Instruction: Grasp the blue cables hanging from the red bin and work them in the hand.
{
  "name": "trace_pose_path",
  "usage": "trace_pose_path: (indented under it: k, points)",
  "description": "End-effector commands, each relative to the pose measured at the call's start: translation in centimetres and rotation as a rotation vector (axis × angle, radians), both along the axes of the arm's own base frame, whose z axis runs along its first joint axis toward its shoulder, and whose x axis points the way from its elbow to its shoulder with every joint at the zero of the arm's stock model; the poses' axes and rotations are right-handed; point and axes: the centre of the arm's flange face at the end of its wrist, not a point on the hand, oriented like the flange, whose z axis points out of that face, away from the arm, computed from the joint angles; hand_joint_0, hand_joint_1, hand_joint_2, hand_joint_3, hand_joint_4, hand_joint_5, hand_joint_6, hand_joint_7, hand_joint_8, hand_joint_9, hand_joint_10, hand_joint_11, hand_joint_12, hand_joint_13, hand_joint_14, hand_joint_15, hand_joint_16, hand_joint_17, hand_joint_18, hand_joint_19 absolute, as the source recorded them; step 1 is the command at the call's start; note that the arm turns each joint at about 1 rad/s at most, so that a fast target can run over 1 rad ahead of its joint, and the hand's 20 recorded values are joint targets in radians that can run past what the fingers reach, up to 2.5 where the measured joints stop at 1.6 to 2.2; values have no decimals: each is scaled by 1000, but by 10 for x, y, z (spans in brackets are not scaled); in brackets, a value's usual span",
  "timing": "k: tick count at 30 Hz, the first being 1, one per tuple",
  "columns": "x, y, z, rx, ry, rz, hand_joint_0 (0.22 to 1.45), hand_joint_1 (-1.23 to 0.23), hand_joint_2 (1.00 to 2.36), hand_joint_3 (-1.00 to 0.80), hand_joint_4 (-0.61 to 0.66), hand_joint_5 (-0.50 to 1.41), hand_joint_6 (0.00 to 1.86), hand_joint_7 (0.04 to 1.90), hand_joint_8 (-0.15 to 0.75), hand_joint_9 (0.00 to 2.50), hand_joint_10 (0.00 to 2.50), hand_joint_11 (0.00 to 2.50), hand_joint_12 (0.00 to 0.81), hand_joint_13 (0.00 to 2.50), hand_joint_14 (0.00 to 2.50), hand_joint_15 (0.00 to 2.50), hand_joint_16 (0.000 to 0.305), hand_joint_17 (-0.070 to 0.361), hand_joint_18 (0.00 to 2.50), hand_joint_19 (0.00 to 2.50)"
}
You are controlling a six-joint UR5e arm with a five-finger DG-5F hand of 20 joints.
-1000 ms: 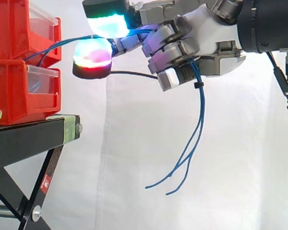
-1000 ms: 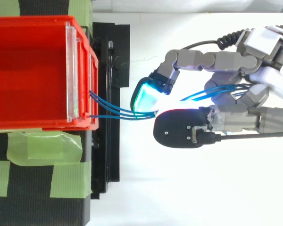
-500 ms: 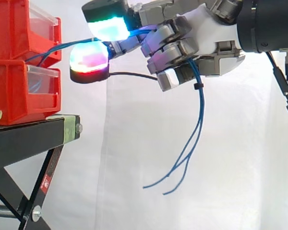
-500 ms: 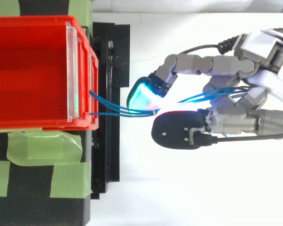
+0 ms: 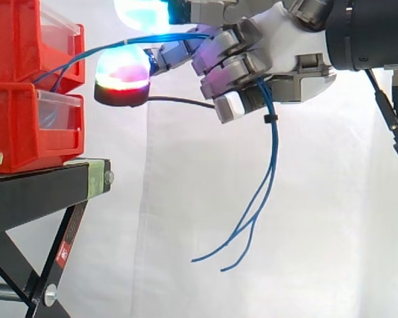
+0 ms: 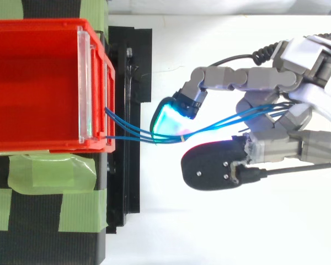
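With the hand (image 5: 285, 40) curled round the blue cables (image 5: 273, 152), holds them strung across from the front of the red bin (image 6: 38, 83), loose ends dangling below the palm. Looks past the grasp and into the working; next calls for rolling the strands between the pads (image 5: 123, 69) without tugging them from the bin.

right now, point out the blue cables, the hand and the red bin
blue cables (image 5: 275, 146): side view, the strands hanging below the hand
hand (image 5: 288, 36): side view, its white palm shell
red bin (image 6: 38, 83): top view, bare floor inside it
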Motion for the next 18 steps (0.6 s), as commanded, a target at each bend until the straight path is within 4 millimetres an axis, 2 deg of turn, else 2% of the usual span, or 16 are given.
trace_pose_path:
  k: [1,8,12,14,16,18]
  points:
    - [1,0,1,-9,-5,3,890,-618,1020,-549,276,519,13,1285,535,1779,2500,2500,712,2021,2500,1972,237,178,2500,648]
    - [1,0,1,-25,2,0,919,-620,1022,-142,343,516,14,1257,535,1779,2500,2500,712,2021,2500,1972,237,178,2500,648]
    - [1,0,3,-24,0,0,921,-602,1020,6,349,517,14,1251,535,1779,2500,2500,712,2021,2500,1972,237,178,2500,648]
    - [2,0,2,-24,0,0,922,-603,1016,-45,359,514,15,1247,535,1779,2500,2500,712,2021,2500,1972,237,178,2500,648]
    - [2,0,4,-23,-4,2,878,-598,1021,-332,346,493,14,1246,535,1779,2500,2500,712,2021,2500,1972,237,178,2500,648]
    - [2,1,3,-23,-4,2,891,-596,1020,-497,319,474,15,1253,535,1779,2500,2500,712,2021,2500,1972,237,178,2500,648]
